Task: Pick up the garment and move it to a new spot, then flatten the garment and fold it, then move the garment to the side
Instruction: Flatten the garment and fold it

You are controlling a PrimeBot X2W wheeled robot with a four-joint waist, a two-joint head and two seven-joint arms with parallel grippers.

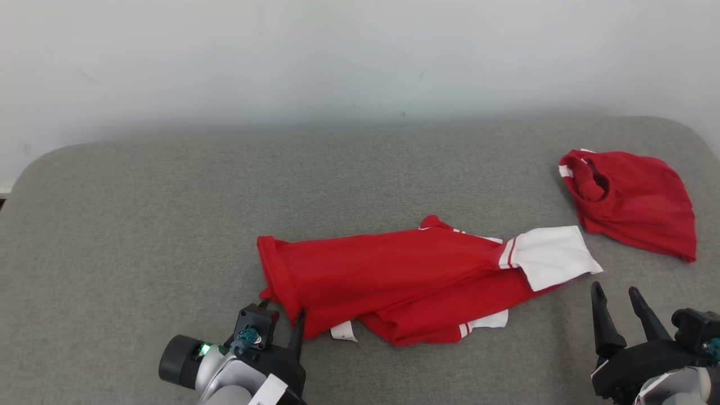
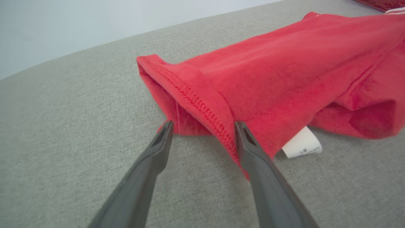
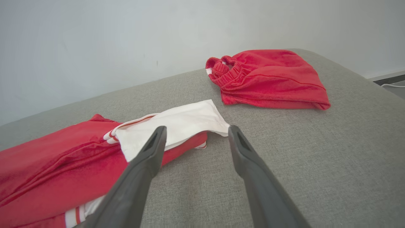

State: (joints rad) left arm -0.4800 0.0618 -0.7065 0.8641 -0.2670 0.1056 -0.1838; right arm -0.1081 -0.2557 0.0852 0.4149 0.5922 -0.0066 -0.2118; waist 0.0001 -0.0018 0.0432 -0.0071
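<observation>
Head view, items as found.

1. Worktop (image 1: 140, 225): grey fabric cover, rounded far corners, near edge cut off by the frame. Pale wall (image 1: 337, 56) behind.

2. Garment (image 1: 394, 270): red, lay crumpled lengthwise at the middle of the worktop, towards the near side. White sleeve (image 1: 554, 253) with red stripes stuck out at its right end. Hem (image 1: 273, 270) turned up at its left end. Small white label (image 1: 343, 332) peeked from under the near edge; its print was too small to read. Underlying folds were hidden, so the overall cut could not be made out.

3. Second red piece (image 1: 635, 202): far right, just clear of the garment's white sleeve, bunched, with an elastic opening; its type was unclear.

4. Left pincer (image 1: 282, 306): near left, at the garment's left end, partly hidden behind its own wrist housing.

5. Right pincer (image 1: 614, 288): near right, just beside the sleeve, jaws apart and holding nothing; its arm was cut off at the frame edge.

Left wrist view: left pincer (image 2: 204, 124) stood with jaws apart astride the near corner of the hem (image 2: 202, 104). Whether the tips pressed the garment (image 2: 284, 72) could not be told. Label (image 2: 302, 147) was blurred.

Right wrist view: right pincer (image 3: 196, 127) pointed at the white sleeve (image 3: 177, 123), apart from it. Garment (image 3: 47, 158) was cut off at the left. Second red piece (image 3: 272, 79) lay beyond.
</observation>
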